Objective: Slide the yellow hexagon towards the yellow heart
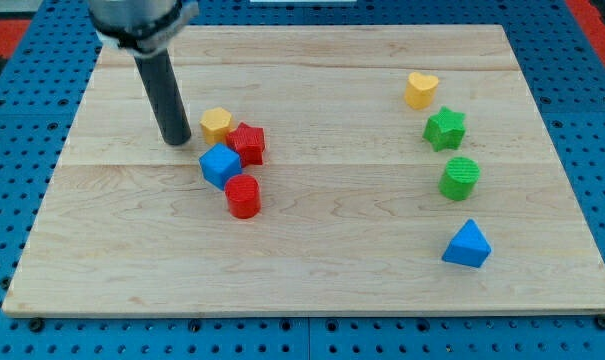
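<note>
The yellow hexagon (216,124) lies left of the board's middle, touching a red star (248,143) on its right. The yellow heart (420,89) lies far to the view's right, near the top. My tip (177,141) rests on the board just left of the yellow hexagon, a small gap away and slightly lower in the view. The dark rod rises from it to the view's top left.
A blue cube (220,165) and a red cylinder (243,196) sit just below the hexagon and star. On the right, below the heart, stand a green star (445,128), a green cylinder (459,178) and a blue triangle (467,245). The wooden board (322,260) ends at blue pegboard.
</note>
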Available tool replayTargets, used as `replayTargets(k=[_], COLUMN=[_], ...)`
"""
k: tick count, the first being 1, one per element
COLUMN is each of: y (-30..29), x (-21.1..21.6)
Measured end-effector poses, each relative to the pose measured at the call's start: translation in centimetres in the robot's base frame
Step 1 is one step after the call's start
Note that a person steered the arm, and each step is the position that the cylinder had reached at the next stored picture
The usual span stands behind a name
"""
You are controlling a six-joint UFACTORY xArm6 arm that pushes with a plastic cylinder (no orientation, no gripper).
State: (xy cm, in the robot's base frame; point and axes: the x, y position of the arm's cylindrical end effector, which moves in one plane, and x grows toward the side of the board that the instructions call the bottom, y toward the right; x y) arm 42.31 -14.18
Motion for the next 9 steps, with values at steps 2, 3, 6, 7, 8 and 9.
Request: replayTargets(k=[2,3,6,7,8,9], y=[10.1,11.9,-2.5,3.8,6.5,2.6], x=[-8.2,-11.6,-8.6,-12.6,-13.9,-14.4])
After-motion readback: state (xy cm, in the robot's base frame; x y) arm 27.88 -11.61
